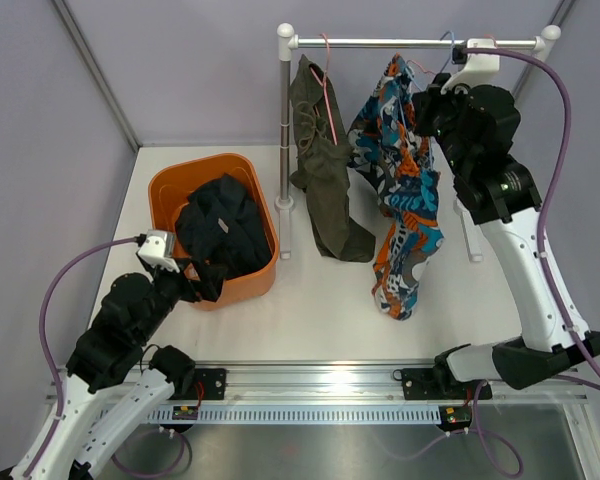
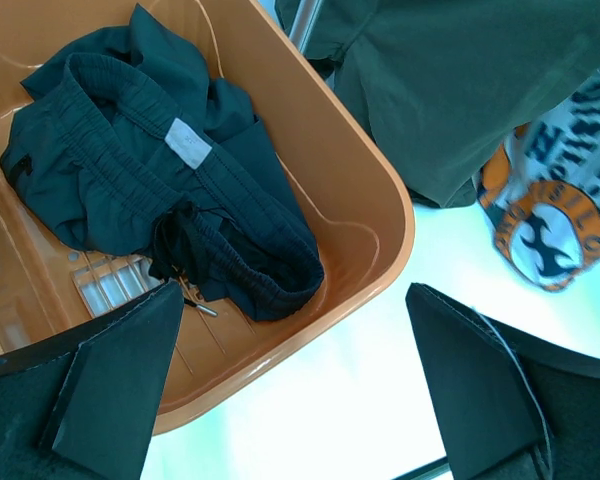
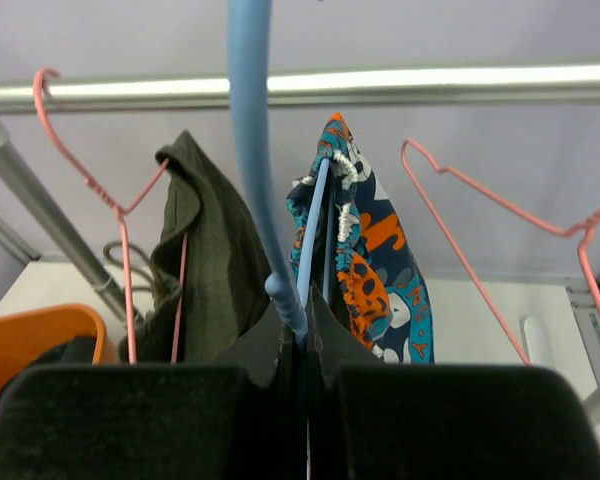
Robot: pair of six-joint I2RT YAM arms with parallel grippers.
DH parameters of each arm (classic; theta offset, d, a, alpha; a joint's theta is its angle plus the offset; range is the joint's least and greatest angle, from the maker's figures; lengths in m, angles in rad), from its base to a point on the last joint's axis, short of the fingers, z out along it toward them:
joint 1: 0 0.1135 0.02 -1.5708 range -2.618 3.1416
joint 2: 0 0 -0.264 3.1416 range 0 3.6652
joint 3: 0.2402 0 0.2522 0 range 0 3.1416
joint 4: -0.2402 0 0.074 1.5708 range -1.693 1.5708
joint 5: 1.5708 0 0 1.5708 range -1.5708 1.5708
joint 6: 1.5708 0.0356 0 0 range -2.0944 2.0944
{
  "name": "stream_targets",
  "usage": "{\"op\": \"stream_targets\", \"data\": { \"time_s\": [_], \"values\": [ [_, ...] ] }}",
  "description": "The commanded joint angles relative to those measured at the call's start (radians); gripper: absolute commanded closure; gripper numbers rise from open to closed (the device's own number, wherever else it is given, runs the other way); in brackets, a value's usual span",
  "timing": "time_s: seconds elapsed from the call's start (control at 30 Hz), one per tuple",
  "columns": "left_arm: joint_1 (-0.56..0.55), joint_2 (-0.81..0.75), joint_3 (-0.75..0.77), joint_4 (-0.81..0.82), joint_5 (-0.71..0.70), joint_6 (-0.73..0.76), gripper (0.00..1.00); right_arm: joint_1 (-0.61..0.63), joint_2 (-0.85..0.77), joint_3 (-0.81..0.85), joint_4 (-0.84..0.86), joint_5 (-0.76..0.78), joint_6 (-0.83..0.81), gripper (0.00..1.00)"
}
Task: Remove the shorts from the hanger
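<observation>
**Printed shorts (image 1: 408, 200) hang from blue hanger (image 3: 248, 150), right end effector (image 3: 305, 335) clenched on it**

The shorts carry a busy blue, orange and white print. They hang at the rail's (image 1: 380, 43) right part, long axis vertical, legs pointing down toward the desk (image 1: 330, 300). Olive shorts (image 1: 325, 180) on a pink hanger (image 3: 120, 210) hang just left of them. The left end effector (image 2: 292, 300), released wide, hovers over an orange basket (image 2: 360, 220) holding dark shorts (image 2: 130, 170).

Bright, even overhead light with soft shadows. Glare on the silver metal rail (image 1: 330, 377). Left wrist: white counter (image 2: 310, 400) blown out, cyan cast. Right wrist: light blue plastic hanger hook (image 3: 248, 150) blurred near the lens.
</observation>
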Motion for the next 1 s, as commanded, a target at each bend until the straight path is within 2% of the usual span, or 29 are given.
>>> {"op": "stream_targets", "data": {
  "time_s": [0.0,0.13,0.3,0.43,0.57,0.67,0.77,0.97],
  "values": [
    [-0.004,0.024,0.004,0.031,0.056,0.009,0.01,0.011,-0.107,-0.010,-0.186,-0.057,0.060,1.00],
    [-0.006,0.107,0.024,0.056,0.155,0.012,0.01,0.013,-0.201,-0.032,-0.387,-0.106,0.114,1.00],
    [-0.024,0.194,0.041,0.200,0.249,-0.062,0.04,0.013,-0.339,-0.146,-0.539,-0.174,0.165,1.00],
    [-0.142,0.329,0.135,0.290,0.150,-0.077,0.04,0.013,-0.423,-0.245,-0.551,-0.215,0.197,1.00],
    [-0.404,0.509,0.290,0.382,-0.037,-0.057,0.03,0.011,-0.471,-0.280,-0.594,-0.203,0.186,1.00],
    [-0.518,0.671,0.433,0.445,-0.102,-0.048,0.02,0.013,-0.503,-0.286,-0.616,-0.201,0.185,1.00],
    [-0.585,0.829,0.573,0.496,-0.183,-0.039,0.02,0.011,-0.520,-0.294,-0.625,-0.220,0.192,1.00],
    [-0.613,1.071,0.752,0.594,-0.220,-0.082,0.01,0.013,-0.561,-0.303,-0.643,-0.226,0.198,1.00]
  ]
}}
